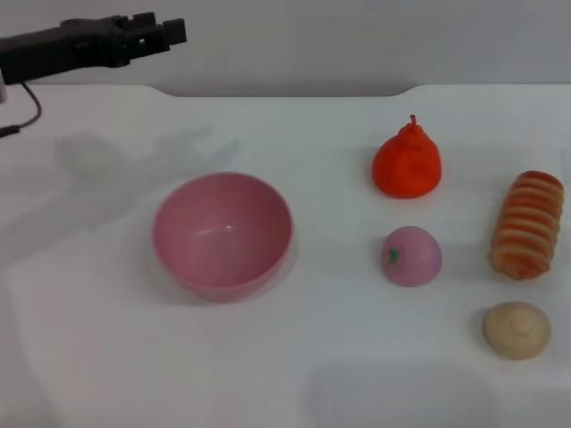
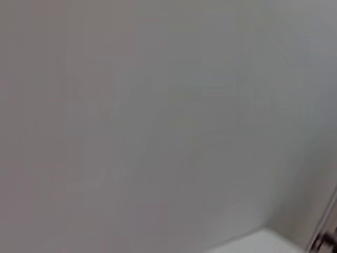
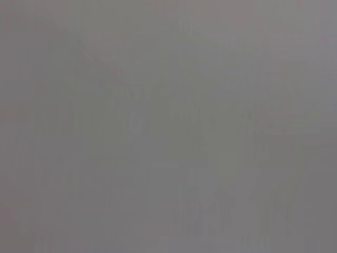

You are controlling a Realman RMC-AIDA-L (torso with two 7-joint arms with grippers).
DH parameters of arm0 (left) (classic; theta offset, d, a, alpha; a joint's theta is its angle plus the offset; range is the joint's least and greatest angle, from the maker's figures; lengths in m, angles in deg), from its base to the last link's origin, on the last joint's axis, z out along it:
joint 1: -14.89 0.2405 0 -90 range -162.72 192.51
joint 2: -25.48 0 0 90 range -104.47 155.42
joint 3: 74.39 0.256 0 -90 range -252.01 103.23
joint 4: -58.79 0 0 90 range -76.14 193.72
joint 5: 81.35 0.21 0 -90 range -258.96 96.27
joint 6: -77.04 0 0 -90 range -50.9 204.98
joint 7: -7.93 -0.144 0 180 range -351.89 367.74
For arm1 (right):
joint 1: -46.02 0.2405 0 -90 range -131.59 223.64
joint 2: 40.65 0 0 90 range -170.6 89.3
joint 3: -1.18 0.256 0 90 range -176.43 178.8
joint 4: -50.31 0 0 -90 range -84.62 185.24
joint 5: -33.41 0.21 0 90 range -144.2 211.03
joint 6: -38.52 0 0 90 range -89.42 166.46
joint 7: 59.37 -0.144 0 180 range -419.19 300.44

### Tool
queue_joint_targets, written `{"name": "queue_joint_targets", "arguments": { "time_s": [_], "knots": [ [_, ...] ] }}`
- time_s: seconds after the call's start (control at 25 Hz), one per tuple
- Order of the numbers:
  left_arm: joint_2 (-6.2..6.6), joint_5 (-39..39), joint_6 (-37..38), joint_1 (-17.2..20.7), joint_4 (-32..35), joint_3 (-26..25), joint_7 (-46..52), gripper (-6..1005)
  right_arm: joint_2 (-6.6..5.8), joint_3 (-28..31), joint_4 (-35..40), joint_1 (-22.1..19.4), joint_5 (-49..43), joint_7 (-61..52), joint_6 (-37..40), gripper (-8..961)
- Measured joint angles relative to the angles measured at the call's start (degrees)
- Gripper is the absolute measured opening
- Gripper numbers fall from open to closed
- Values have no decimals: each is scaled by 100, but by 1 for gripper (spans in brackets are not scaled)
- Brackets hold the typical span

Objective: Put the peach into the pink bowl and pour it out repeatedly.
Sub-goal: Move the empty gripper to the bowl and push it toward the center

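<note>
The left hand (image 1: 165, 34) hangs high at the far left corner of the scene in the head view, a black arm reaching in from the left edge, well above and behind the tabletop (image 1: 294, 348). It has hold of nothing; whether its fingers are parted or closed I cannot tell from this angle. The right hand does not show in any view. The right wrist view gives only a plain grey surface; the left also shows a white table corner at the bottom. Nearest the left hand, though well apart from it, the pink bowl (image 1: 222, 234) stands upright on the left-centre of the white tabletop, its mouth up and its inside bare. To the bowl's right, well clear of it, the peach (image 1: 411, 256) rests on the tabletop with its small green stem mark turned toward the bowl. Behind the peach sits an orange-red pear-shaped fruit (image 1: 407, 161). Farther right lies a striped orange-and-cream bread roll (image 1: 528, 225), set lengthwise near the right edge, and in front of it, near the front right, a beige round bun (image 1: 517, 329).
</note>
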Motion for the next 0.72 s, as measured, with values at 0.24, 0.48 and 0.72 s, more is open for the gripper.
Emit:
{"name": "queue_joint_targets", "arguments": {
  "time_s": [0.24, 0.48, 0.72],
  "knots": [
    [-37, 1380, 537, 25, 1362, 180, 1642, 592, -3, 2, 58, 60, 0, -8, -67, 572],
    [-272, 2697, 1095, 28, 2536, 568, 2445, 588, -4, 9, 67, 91, 0, -11, -69, 572],
    [-344, 2903, 1415, 73, 2927, 630, 2694, 584, -4, 9, 89, 120, 0, -13, -69, 571]
  ]
}}
